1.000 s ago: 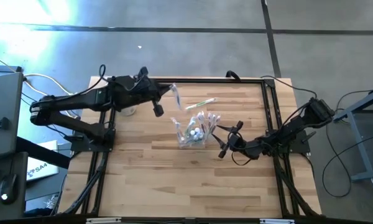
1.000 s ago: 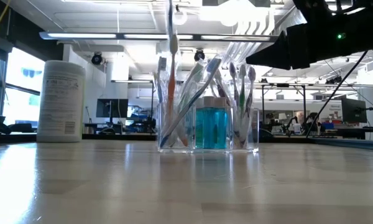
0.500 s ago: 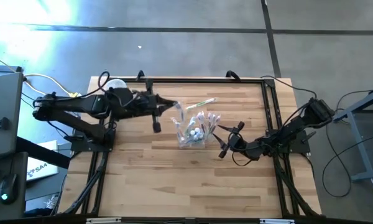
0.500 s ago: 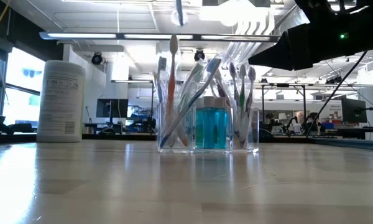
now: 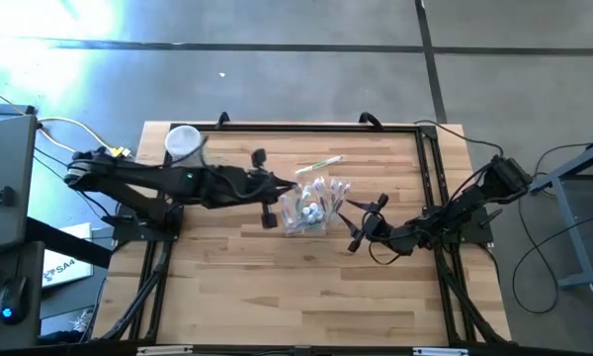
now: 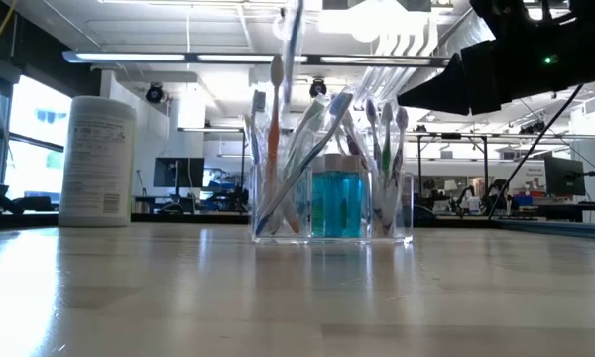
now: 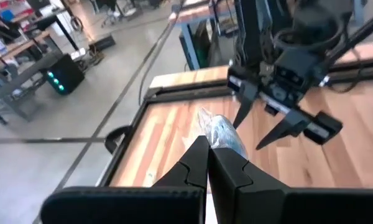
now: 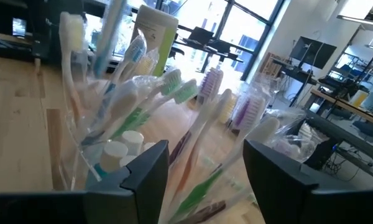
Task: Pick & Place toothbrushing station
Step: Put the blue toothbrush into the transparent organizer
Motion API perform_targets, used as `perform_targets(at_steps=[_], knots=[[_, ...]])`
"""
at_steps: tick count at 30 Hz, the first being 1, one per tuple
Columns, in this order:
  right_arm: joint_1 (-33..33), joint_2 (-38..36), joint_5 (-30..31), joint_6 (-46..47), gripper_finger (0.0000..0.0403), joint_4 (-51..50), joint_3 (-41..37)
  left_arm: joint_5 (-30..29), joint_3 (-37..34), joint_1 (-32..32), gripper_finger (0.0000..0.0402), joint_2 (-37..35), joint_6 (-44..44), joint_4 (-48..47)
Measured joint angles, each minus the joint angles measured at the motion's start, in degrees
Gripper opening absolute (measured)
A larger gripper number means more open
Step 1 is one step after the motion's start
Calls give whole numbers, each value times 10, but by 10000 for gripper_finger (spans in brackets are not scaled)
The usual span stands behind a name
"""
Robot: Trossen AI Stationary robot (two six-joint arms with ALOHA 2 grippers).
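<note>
station (image 6: 332,203): clear | bottle (image 6: 336,203): blue | tub (image 6: 97,162): white | table (image 5: 237,277): light wood

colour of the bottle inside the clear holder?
Blue liquid in the bottle, white cap; low view shows it best.

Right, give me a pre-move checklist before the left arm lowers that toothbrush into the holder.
1. Left gripper shut on the wrapped toothbrush: ok.
2. Toothbrush over the toothbrushing station: ok in the high view; the low view shows it hanging above the holder's left part.
3. Station upright on the table: ok.
4. Free slot under the toothbrush: cannot tell; the holder is crowded with brushes and a blue bottle.
5. Right gripper clear of the drop path: ok; it waits open beside the station, not touching it.
6. White tub out of the left arm's way: ok, at the far left corner.
</note>
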Motion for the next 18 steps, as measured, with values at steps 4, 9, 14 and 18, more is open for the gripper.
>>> perform_targets(at_steps=[4,9,14,18], knots=[[0,0,-1,14,200,-17,0,-2,-7,-5,0,29,0,15],[4,0,1,13,200,-24,0,-18,-7,-3,0,62,-3,6],[11,0,1,14,200,-28,0,-22,-7,-3,0,83,-13,2],[19,0,1,13,200,-28,0,-24,-24,-3,0,86,-29,17]])
